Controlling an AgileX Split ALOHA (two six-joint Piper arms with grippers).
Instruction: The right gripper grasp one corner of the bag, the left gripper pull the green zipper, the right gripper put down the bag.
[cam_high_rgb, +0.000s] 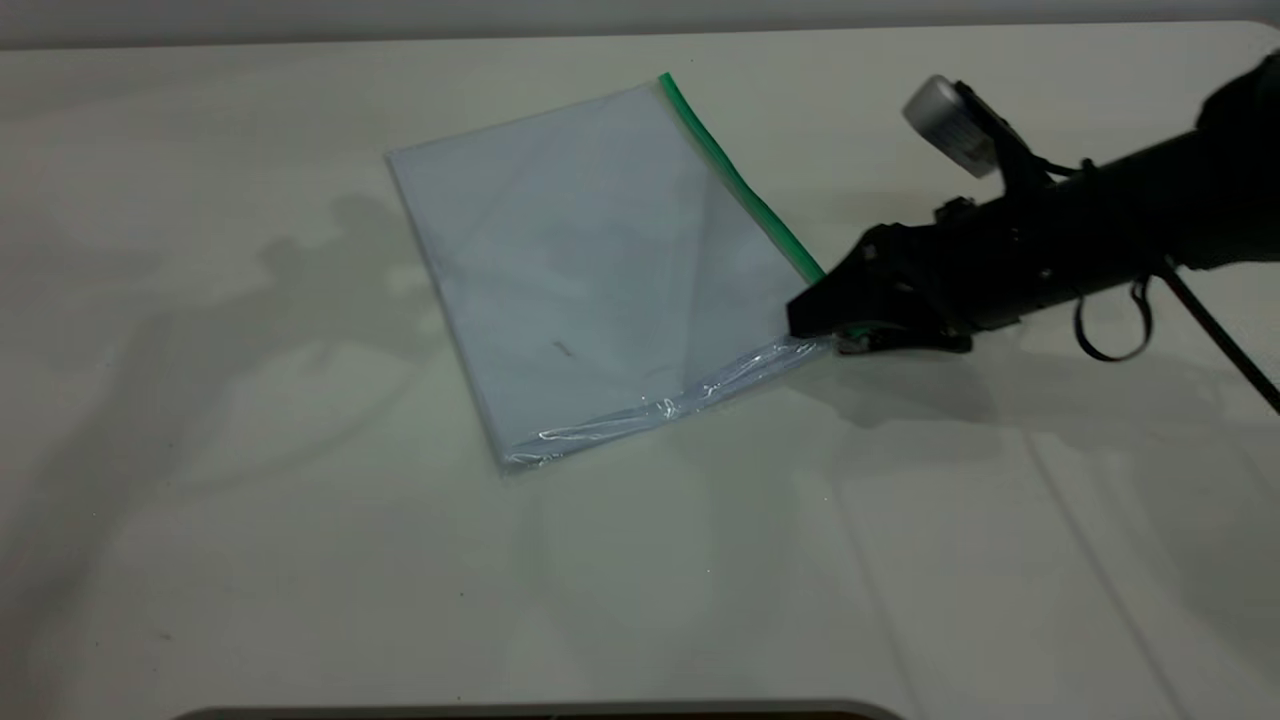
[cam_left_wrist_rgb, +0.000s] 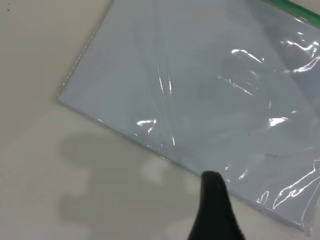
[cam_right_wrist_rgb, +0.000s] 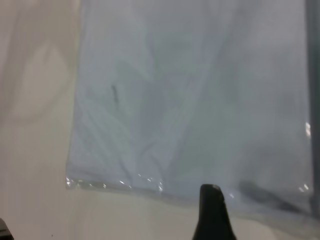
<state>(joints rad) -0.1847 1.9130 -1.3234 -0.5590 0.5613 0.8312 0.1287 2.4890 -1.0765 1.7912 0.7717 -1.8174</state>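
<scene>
The bag (cam_high_rgb: 590, 270) lay flat on the desk (cam_high_rgb: 300, 580), its green zipper (cam_high_rgb: 742, 180) along the edge nearest the right tool (cam_high_rgb: 815, 325). That tool sat at the bag's corner (cam_high_rgb: 822, 338) (clenched or released, I cannot tell).

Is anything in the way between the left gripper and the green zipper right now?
Nothing visible blocks it. The left gripper hangs above the bag, opposite the green zipper. The right gripper sits at the zipper's near corner; the strip beyond is clear.
</scene>
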